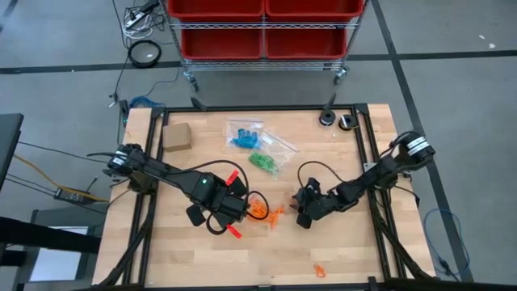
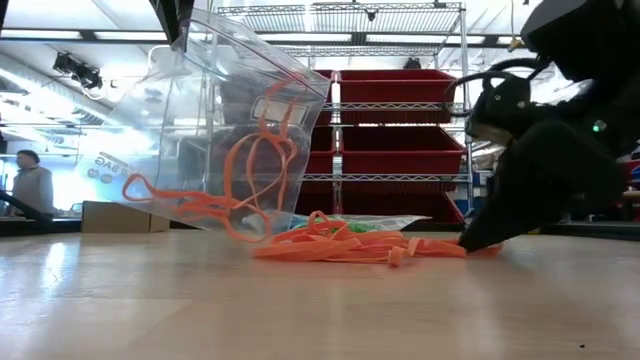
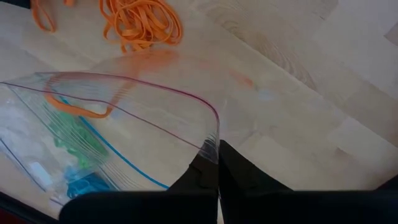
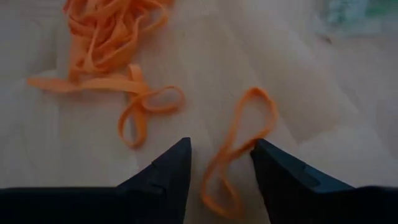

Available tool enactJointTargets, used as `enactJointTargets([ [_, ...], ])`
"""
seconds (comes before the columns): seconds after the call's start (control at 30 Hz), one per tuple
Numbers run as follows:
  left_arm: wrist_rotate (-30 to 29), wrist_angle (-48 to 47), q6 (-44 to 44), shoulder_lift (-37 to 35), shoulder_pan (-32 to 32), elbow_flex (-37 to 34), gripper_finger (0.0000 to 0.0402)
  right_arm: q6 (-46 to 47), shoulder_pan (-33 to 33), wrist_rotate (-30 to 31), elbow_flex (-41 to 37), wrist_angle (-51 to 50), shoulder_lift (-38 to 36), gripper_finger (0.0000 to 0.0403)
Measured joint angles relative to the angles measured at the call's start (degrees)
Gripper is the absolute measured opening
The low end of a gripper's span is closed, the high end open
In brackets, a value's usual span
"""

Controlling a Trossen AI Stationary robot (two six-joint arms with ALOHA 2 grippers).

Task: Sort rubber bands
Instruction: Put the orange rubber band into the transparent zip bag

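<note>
My left gripper point(image 1: 235, 202) is shut on a clear zip bag point(image 2: 220, 130) that holds a few orange rubber bands point(image 2: 255, 175). A pile of loose orange rubber bands point(image 1: 273, 216) lies on the table right of the bag. My right gripper point(image 4: 221, 152) is open and slants down at the pile's right side point(image 2: 480, 238). Its fingertips stand on either side of one orange band point(image 4: 239, 143) that lies flat on the wood. I cannot tell whether they touch it. My left gripper pinches the clear bag's open rim point(image 3: 211, 146) between its two fingers, at a corner of the mouth by the zip strip. The fingers come from above, pointing steeply down. The bag hangs tilted below them with its mouth gaping, its lower corner point(image 2: 240, 232) at the table.
Two clear bags lie at the table's far middle, one with blue bands point(image 1: 243, 136) and one with green bands point(image 1: 263, 162). A tan cardboard box point(image 1: 176, 136) sits far left. One stray orange band point(image 1: 319, 269) lies near the front edge. A red-bin cart point(image 1: 262, 28) stands beyond the table.
</note>
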Motion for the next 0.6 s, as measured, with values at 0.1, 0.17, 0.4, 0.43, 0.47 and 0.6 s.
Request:
enactJointTargets([
  [0.1, 0.0, 0.2, -0.1, 0.0, 0.0, 0.0, 0.0000, 0.1, -0.3, 1.9, 3.0, -0.4, 5.3, 0.0156],
  [0.17, 0.0, 0.2, -0.4, 0.0, 0.0, 0.0, 0.0000, 0.5, -0.4, 3.3, 5.0, -1.4, 7.5, 0.0136],
  [0.4, 0.0, 0.1, -0.5, 0.0, 0.0, 0.0, 0.0000, -8.1, -0.8, 4.2, 7.3, -5.4, 4.7, 0.0010],
  [0.43, 0.0, 0.1, -0.5, 0.0, 0.0, 0.0, 0.0000, -9.3, -1.1, 4.8, 7.3, -7.1, 3.4, 0.0005],
  [0.47, 0.0, 0.2, -0.5, 0.0, 0.0, 0.0, 0.0000, -10.8, -1.3, 5.5, 7.7, -8.0, 2.2, 0.0003],
  [0.6, 0.0, 0.2, -0.5, 0.0, 0.0, 0.0, 0.0000, -17.4, -1.6, 9.7, 11.1, -8.2, -3.6, 0.0001],
])
